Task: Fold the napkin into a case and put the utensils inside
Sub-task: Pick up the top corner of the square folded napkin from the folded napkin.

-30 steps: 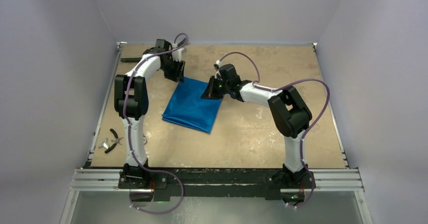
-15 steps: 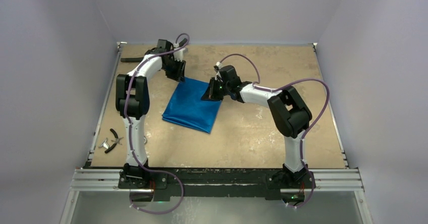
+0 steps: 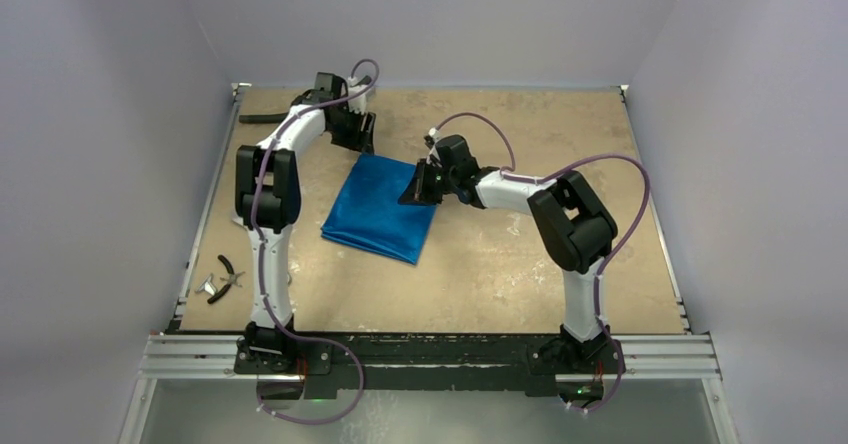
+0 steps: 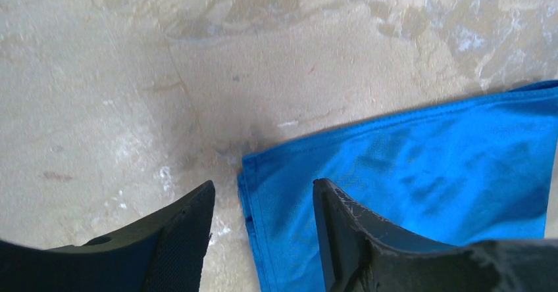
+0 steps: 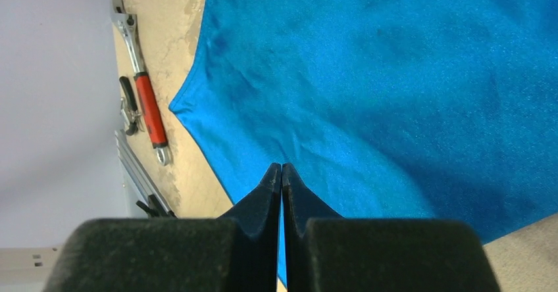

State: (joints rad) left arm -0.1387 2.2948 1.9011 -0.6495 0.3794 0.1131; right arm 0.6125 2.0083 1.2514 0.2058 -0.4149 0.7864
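The blue napkin lies folded flat on the tan table, and its doubled far corner shows in the left wrist view. My left gripper hovers open just above that corner, one finger on each side and nothing between them. At the napkin's right edge, my right gripper is shut, its tips together and down on the cloth. No lifted fold shows between those tips. The utensils are in view.
A silver wrench with a red handle and black-handled pliers lie by the table's left edge. A black hose rests at the far left corner. Purple walls close in the table on three sides.
My left gripper has opened and drawn back slightly from the napkin's far corner. The right gripper has closed fully and barely moved. The napkin lies as before.
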